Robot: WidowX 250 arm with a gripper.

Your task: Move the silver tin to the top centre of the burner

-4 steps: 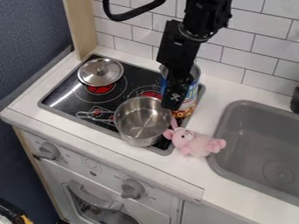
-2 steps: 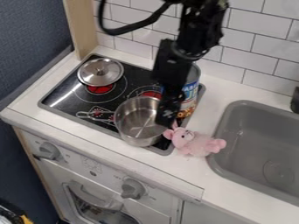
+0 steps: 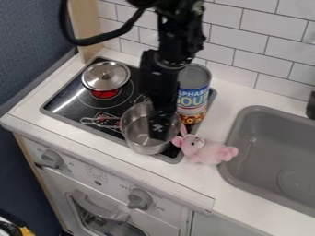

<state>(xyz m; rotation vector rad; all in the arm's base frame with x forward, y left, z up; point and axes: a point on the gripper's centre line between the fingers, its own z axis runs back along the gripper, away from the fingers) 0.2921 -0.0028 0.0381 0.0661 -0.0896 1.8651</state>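
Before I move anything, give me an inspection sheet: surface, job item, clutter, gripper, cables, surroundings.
Surface: black stove top with red burner marks, white counter around it.
Job item: round silver metal pot, upright, near right on the stove.
Clutter: silver metal lid, far left; blue-labelled soup can, upright; pink plush rabbit beside the pot.
Gripper: black gripper at the pot's opening, grip unclear.
Cables: thick black cable, looped, upper left.
Surroundings: grey sink right, white tiled wall behind.

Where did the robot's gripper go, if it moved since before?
Yes. The gripper moved toward the picture's left, away from the sink and soup can, and now hangs over the silver pot.
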